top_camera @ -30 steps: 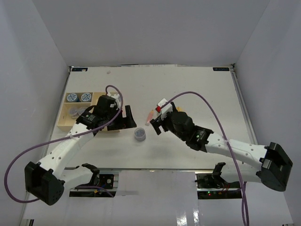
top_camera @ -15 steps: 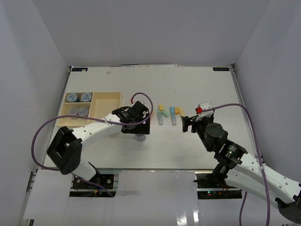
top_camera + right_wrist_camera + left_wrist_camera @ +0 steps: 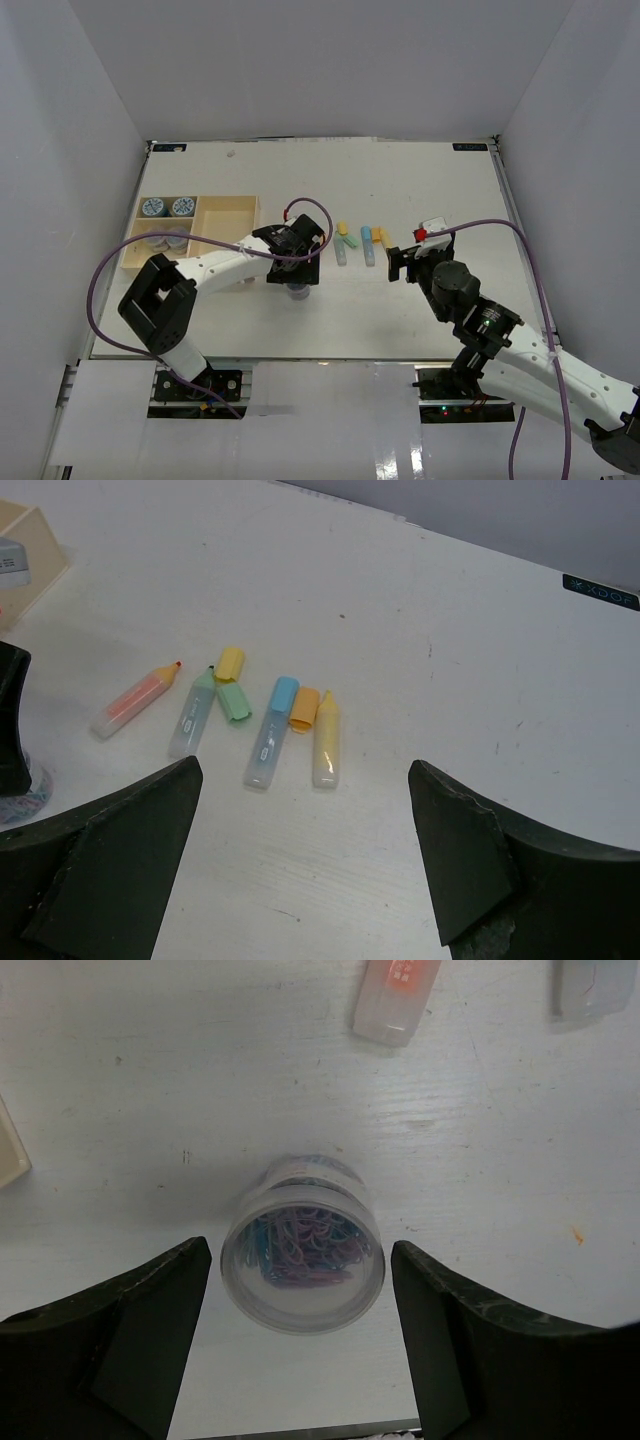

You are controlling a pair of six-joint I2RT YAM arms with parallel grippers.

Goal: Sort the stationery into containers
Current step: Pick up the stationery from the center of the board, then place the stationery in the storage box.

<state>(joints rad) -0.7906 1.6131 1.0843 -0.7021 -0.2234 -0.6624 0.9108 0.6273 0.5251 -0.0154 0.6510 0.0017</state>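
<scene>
Now narrower, left gripper (image 3: 300,1258) around jar (image 3: 302,1285).

Looks like a robotics lab test cell rather than a home or shop. Shows a white table (image 3: 400,180) boxed in along its left, far and right edges by bare pale walls (image 3: 320,70). Carries two white-and-black robot arms, the left arm (image 3: 215,270) and the right arm (image 3: 540,365), bolted to metal mounts (image 3: 455,381) at the near edge and trailing purple cables (image 3: 480,222). Bears small black labels (image 3: 472,147) at both far corners.
</scene>
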